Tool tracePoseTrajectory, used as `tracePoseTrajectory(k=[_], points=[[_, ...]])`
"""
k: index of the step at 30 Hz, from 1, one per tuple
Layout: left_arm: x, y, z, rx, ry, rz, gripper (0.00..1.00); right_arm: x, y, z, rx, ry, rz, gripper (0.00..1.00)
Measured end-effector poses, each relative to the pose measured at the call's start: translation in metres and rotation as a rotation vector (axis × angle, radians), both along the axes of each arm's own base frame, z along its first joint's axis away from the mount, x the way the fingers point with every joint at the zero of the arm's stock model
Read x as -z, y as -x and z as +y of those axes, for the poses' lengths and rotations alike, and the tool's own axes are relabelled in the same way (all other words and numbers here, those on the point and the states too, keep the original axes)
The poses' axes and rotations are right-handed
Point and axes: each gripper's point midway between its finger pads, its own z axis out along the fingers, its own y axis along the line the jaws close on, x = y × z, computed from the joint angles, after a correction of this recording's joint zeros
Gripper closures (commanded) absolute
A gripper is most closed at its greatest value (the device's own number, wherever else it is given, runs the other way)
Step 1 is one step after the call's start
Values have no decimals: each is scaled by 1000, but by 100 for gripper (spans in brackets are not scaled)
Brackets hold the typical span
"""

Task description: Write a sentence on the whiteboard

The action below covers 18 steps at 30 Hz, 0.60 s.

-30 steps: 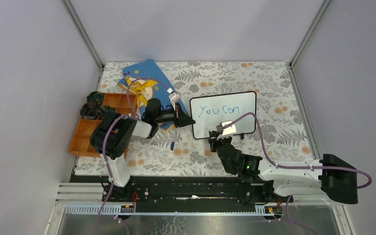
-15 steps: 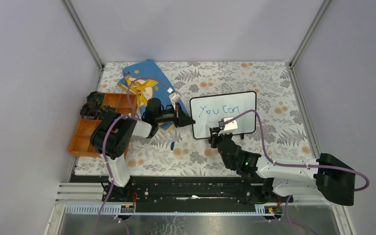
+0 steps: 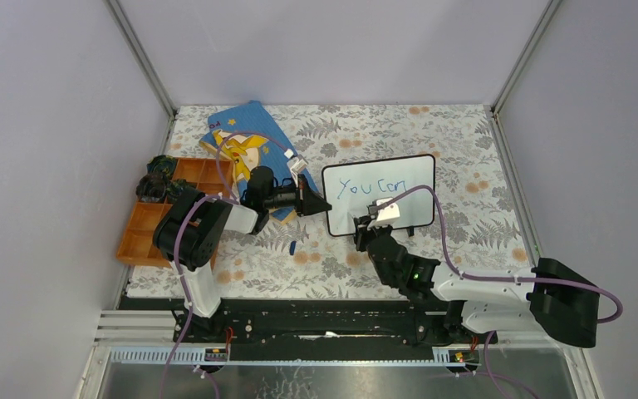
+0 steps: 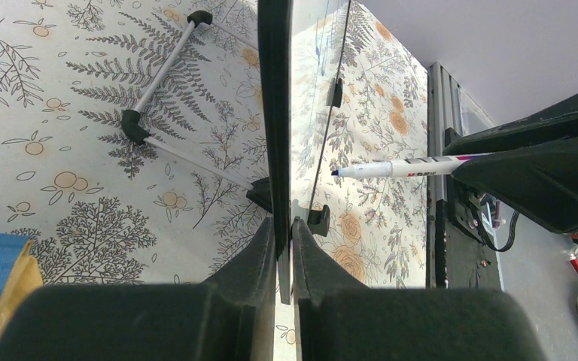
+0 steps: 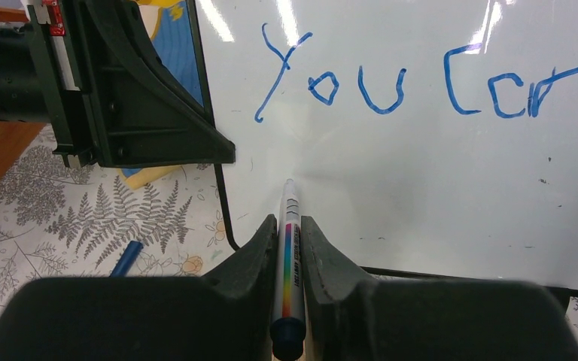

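Observation:
The whiteboard [image 3: 399, 173] stands tilted at the table's middle, with blue words "You can" [image 5: 421, 83] on its top line; the lower half is blank. My left gripper [image 3: 324, 205] is shut on the board's left frame edge [image 4: 275, 113], seen edge-on in the left wrist view. My right gripper [image 5: 289, 226] is shut on a white marker [image 5: 287, 256] with a rainbow stripe. Its tip points at the board's lower left, below "You"; I cannot tell whether it touches. The marker also shows in the left wrist view [image 4: 406, 167].
A blue marker cap [image 3: 292, 247] lies on the floral cloth before the board, also in the right wrist view [image 5: 126, 258]. A blue picture book [image 3: 245, 133] lies at the back left. An orange compartment tray [image 3: 145, 229] stands at the left edge.
My right gripper has moved the marker left and slightly up along the board's lower part. The left gripper and the board have not moved.

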Motion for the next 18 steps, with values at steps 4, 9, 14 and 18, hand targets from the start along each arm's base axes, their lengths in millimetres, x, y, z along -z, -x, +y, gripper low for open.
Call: tracePoseTrajectory(k=[4,9,14,18], points=[[0,0,0,0,0,0,100,-1,-2,0,6,0,0,100],[0,0,0,0,0,0,100,-1,-5,0,15,2,2,100],[0,0,0,0,0,0,100,0,-9,0,26,2,7,100],[0,0,0,0,0,0,100,2,-11,-2,38,3,15,100]])
